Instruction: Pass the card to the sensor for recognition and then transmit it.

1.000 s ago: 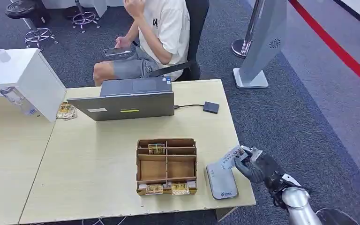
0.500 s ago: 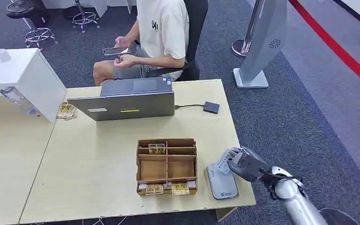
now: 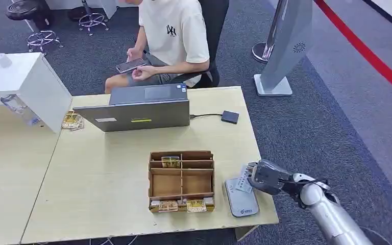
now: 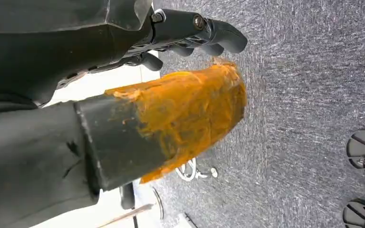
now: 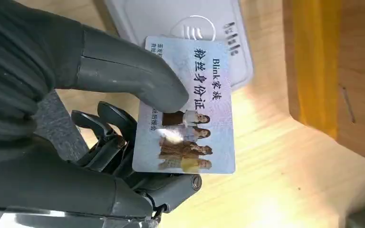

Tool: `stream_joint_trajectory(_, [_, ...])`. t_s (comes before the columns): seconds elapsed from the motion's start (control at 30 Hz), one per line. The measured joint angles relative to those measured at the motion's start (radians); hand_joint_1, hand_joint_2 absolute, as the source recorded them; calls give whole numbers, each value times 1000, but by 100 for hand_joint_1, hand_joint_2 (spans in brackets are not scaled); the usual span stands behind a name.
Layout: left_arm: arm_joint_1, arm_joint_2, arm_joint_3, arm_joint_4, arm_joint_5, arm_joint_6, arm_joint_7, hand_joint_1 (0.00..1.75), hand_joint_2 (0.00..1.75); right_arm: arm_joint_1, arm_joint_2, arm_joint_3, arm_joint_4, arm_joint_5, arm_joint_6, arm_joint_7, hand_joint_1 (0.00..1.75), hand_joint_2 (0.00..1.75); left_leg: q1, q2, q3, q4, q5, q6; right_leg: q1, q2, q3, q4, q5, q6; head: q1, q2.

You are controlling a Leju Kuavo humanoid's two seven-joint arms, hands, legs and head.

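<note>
My right hand (image 3: 264,177) pinches a pale blue card (image 3: 244,178) between thumb and fingers at the table's near right corner. The card (image 5: 189,107) carries printed text and a row of small figures; the thumb (image 5: 133,76) lies across its face. It hangs tilted over the upper end of the grey card sensor (image 3: 241,196), a flat pad (image 5: 171,21) lying on the table. I cannot tell whether the card touches the sensor. My left hand (image 4: 190,33) hangs over grey carpet with its dark fingers open and nothing in them.
A wooden divided tray (image 3: 181,179) with yellow cards sits just left of the sensor. Behind it stand an open laptop (image 3: 139,108) and a small black box (image 3: 229,117). A person (image 3: 172,41) sits past the far edge holding a phone. A white cabinet (image 3: 25,87) stands at the left.
My right hand has moved left and slightly down with the card, from beside the table's edge to over the sensor. The seated person has shifted and lowered an arm.
</note>
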Motion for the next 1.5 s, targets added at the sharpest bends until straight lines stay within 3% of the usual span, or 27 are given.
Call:
stream_joint_trajectory(0.47, [0, -1, 8, 0, 14, 0, 0, 0, 0, -58, -52, 113, 40, -14, 45, -13, 175, 175, 0, 0, 0, 0, 0, 0, 0, 0, 0, 0, 0, 0, 0, 0])
stream_joint_trajectory(1.07, [0, -10, 24, 0, 23, 5, 2, 0, 0, -62, -55, 254, -27, -10, 32, 10, 175, 175, 0, 0, 1, 0, 0, 0, 0, 0, 0, 0, 0, 0, 0, 0])
stream_joint_trajectory(1.5, [0, -12, 25, 0, 33, 9, 2, 0, 0, -107, -53, 309, -9, 58, -56, 65, 175, 175, 0, 0, 1, 0, 0, 0, 0, 0, 1, 0, 0, 0, 0, 0])
